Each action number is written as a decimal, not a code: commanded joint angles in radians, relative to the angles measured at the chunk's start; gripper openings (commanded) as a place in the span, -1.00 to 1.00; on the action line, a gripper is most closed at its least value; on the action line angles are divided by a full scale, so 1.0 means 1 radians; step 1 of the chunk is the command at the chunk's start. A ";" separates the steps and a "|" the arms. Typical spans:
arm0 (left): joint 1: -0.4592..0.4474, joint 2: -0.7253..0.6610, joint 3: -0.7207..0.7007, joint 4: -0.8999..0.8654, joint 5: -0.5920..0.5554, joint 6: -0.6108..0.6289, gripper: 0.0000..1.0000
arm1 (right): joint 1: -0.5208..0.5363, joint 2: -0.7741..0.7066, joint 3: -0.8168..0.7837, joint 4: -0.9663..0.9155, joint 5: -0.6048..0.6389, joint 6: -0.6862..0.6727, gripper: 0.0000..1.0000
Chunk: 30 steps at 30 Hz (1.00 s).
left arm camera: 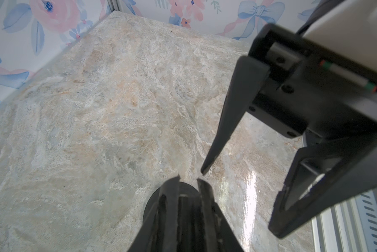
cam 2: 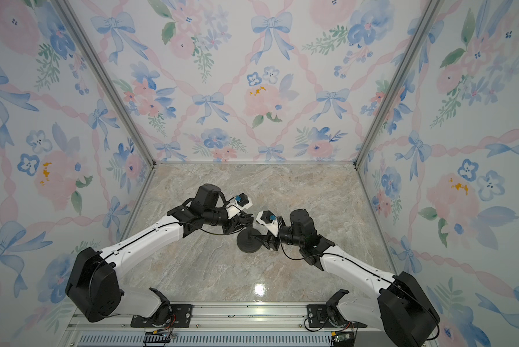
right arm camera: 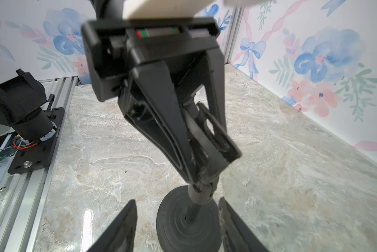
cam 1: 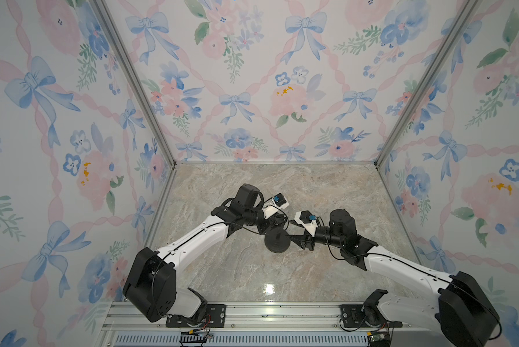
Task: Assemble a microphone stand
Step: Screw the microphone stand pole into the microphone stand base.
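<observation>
Top views, stand: the microphone stand [cam 1: 277,240] is seen just below frame centre on the bench [cam 1: 252,276], with its disc base [cam 2: 247,244] lying flat between the two claws.
Top views, claws: the left claw [cam 1: 276,224] is placed just above the disc in the frame, and the right claw [cam 1: 296,238] just to its right.
Left wrist view, left claw: the left claw [left arm camera: 188,180] is shown at bottom centre, nearly closed on a dark part, and the disc base [left arm camera: 151,205] is glimpsed beneath it.
Left wrist view, right claw: the right claw [left arm camera: 239,203] is seen at the right, jaws spread wide, with nothing held.
Right wrist view, grip: the rod [right arm camera: 197,200] is stood in the disc's middle hole, and its clip head [right arm camera: 216,135] is pinched by the left claw [right arm camera: 201,172].
Right wrist view, right claw: its fingers [right arm camera: 126,218] are parted either side of the disc at the bottom of the frame; whether the disc is touched cannot be told.
Key relation: the rod's long axis is judged upright or nearly so. The left arm is the one in contact, so seating the rod is judged to depend on it.
</observation>
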 commanded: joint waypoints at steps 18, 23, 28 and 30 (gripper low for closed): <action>0.001 -0.036 -0.099 -0.042 -0.054 0.156 -0.46 | -0.089 0.221 0.510 -0.656 -0.220 -0.174 0.06; 0.006 -0.027 -0.093 -0.040 -0.049 0.162 -0.44 | -0.111 0.276 0.576 -0.735 -0.240 -0.238 0.02; 0.007 -0.023 -0.088 -0.038 -0.045 0.161 -0.41 | -0.078 0.433 0.745 -0.970 -0.199 -0.360 -0.11; 0.009 -0.020 -0.088 -0.039 -0.051 0.161 -0.41 | -0.057 0.465 0.782 -1.023 -0.203 -0.409 -0.13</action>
